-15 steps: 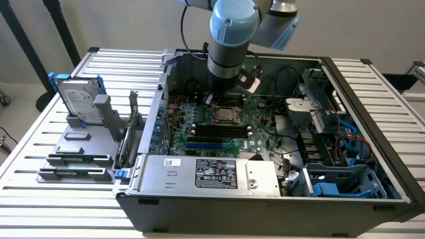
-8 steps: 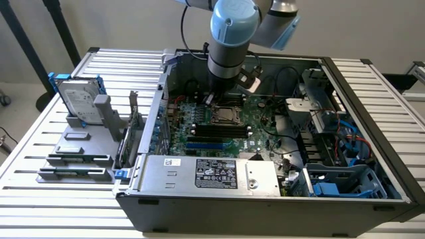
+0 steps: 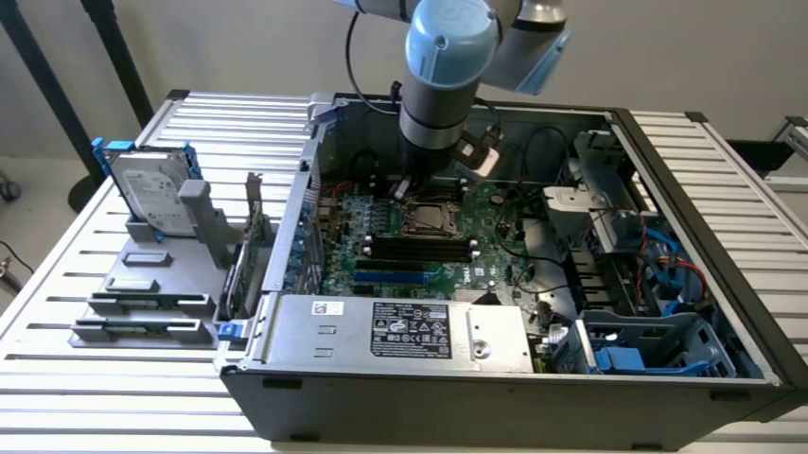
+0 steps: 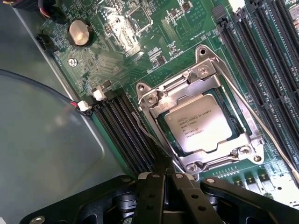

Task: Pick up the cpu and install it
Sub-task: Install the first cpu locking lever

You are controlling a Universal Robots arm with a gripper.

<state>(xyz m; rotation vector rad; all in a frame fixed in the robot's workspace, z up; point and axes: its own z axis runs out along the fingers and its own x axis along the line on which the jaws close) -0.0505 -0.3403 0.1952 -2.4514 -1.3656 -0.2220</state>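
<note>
- The counter is a slatted white-grey metal top; its edges run out of the exterior view.
- An open computer case of grey sheet metal lies on it, side panel off, with a green motherboard inside.
- The arm, a pale blue and grey cylinder, comes down from above into the case; its upper part is cut off.
- A boxy grey power supply with a dark label sits at the near side of the case.
- A silver hard drive in a blue bracket stands upright on a grey stand, at the exterior view's left, well apart from the case.
- Long black memory slots run beside the socket, whose shiny steel frame has screws at its corners.
- The cpu, a flat square chip with a matte silver top and fine printed text, lies seated inside that socket frame, empty-handed pincer just beside it and not touching.
- The pincer is black, its fingers together on nothing; its tip is dark and hard to make out against the slots.
</note>
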